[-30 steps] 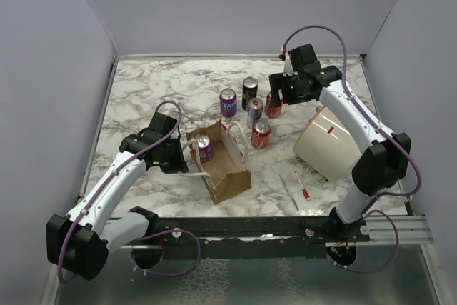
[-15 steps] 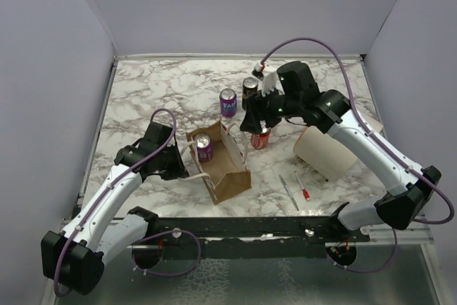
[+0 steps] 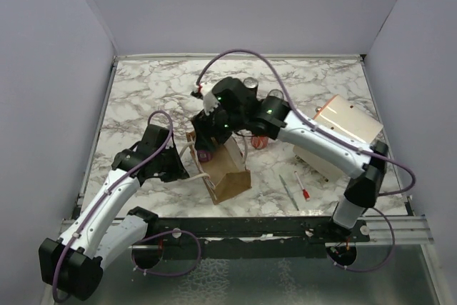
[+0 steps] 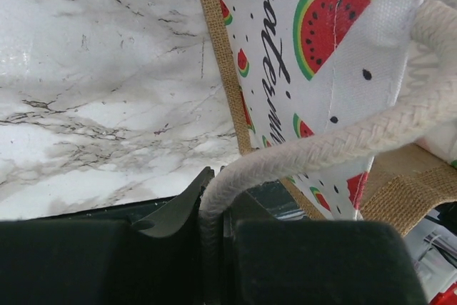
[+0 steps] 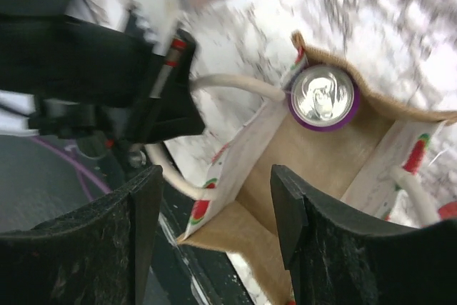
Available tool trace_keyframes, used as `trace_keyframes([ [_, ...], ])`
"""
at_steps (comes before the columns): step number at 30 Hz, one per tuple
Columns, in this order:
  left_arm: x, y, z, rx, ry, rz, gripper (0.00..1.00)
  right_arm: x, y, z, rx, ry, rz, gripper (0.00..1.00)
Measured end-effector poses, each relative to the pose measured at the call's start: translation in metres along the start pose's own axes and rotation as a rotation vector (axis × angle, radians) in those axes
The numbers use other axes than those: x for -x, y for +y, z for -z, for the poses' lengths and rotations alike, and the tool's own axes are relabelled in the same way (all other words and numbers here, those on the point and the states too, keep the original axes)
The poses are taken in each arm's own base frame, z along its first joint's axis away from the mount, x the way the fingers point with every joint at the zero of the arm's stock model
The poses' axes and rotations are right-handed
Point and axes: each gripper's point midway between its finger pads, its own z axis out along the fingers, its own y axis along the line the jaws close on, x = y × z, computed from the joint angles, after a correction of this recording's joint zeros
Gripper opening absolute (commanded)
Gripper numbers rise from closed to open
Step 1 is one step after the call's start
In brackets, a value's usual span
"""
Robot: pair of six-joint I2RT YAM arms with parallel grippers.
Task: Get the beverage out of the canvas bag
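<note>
One purple can (image 5: pixel 323 96) in canvas bag (image 5: pixel 314 169), beneath right tool (image 5: pixel 214 176).

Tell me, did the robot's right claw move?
Yes. The right gripper swung left and nearer, from behind the red can to above the canvas bag's open top.

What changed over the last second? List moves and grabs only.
The right pincer swung left from the far right and now hovers open above the bag, over the purple can inside it. Nothing was picked up or let go. The left pincer kept its grip on the rope handle; the bag and can stayed put.
</note>
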Motion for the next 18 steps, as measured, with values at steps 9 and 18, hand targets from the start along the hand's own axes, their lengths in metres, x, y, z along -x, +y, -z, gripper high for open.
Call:
trace_keyframes([
  [9,-0.004,0.001,0.004,0.001,0.001,0.014,0.00,-0.090,-0.054,-0.065,-0.210,0.285,-0.058,0.62],
  [18,-0.004,0.001,0.006,-0.005,-0.006,0.025,0.00,-0.107,-0.077,-0.088,-0.292,0.332,-0.042,0.73],
])
